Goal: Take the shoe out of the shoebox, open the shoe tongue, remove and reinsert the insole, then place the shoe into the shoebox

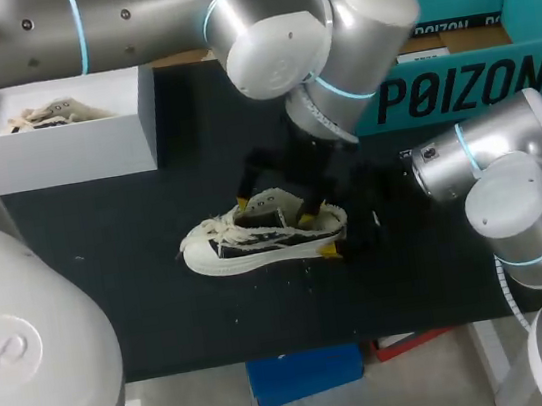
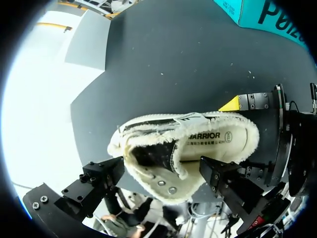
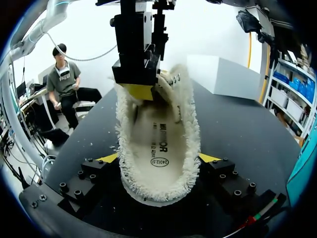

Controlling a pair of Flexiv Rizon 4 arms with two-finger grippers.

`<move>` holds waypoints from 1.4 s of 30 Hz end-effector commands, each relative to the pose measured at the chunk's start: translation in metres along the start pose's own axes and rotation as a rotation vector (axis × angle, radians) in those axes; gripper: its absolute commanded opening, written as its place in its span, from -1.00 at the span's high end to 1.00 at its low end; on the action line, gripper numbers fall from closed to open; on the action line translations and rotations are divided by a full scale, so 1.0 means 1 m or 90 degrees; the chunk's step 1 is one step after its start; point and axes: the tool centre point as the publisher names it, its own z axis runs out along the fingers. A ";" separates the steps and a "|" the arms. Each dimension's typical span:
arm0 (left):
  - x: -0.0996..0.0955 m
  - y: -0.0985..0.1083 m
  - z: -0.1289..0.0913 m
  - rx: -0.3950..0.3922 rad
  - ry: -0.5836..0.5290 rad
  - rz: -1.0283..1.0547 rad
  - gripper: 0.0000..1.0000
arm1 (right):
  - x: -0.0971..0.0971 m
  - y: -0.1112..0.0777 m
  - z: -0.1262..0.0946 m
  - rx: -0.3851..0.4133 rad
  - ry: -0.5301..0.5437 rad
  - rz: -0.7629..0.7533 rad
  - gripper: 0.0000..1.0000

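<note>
Head view: the shoe (image 1: pixel 261 237) stands on its sole in the middle of the black table (image 1: pixel 111 286), toe toward my left, with both my arms over it.

My right gripper (image 3: pixel 158 158) is clamped on the heel, one yellow tip pressed against each side. The right wrist view looks along the open shoe onto the insole (image 3: pixel 159 134) lying flat inside. My left gripper (image 1: pixel 274 213) hangs from above, at the ankle opening of the shoe, just ahead of the right one. Whether it actually grips there I cannot tell. The white shoebox (image 1: pixel 70 140) sits well apart at the table's far left, with the other shoe in it. A teal box (image 1: pixel 476 83) sits at the far right.
</note>
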 end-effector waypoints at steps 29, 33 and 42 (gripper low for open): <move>-0.013 -0.004 0.001 0.010 -0.035 -0.028 1.00 | -0.001 0.000 0.002 0.001 -0.001 0.001 1.00; -0.021 -0.004 -0.005 0.022 -0.028 -0.041 1.00 | -0.001 0.000 0.002 0.001 -0.001 0.001 1.00; -0.044 -0.003 -0.014 0.047 -0.009 -0.076 1.00 | -0.001 0.000 0.002 0.001 -0.001 0.001 1.00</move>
